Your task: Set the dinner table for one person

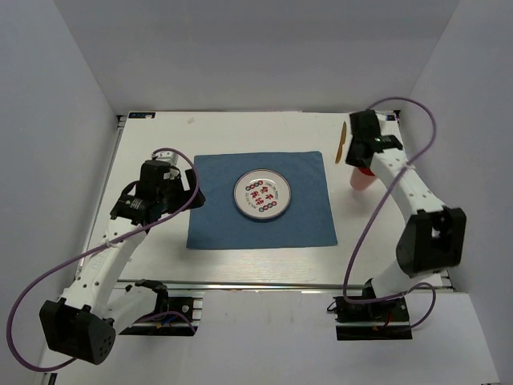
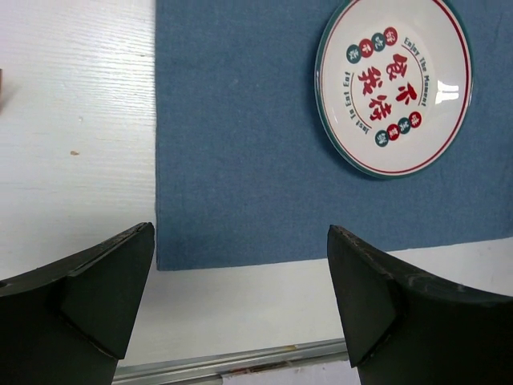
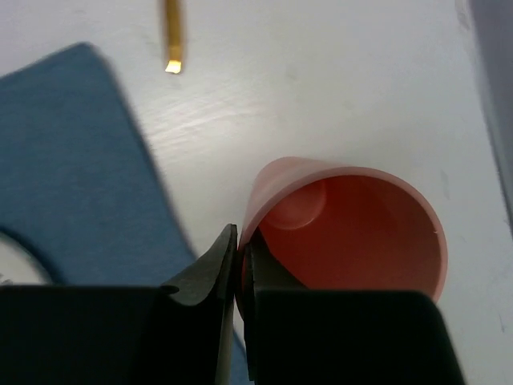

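The left arm (image 1: 108,257) and right arm (image 1: 401,180) have white links, black joint housings and trailing purple cables (image 1: 349,261); end effector fingers (image 2: 104,297) seem matte black wedges.

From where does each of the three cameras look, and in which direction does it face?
Top external: above and behind, facing down at the dinner table; left arm and right arm show.
Left wrist: facing down at the blue placemat and plate; open left gripper shows.
Right wrist: close on the pink cup; right gripper pinches its rim.
Shared: both wrist views show the placemat.
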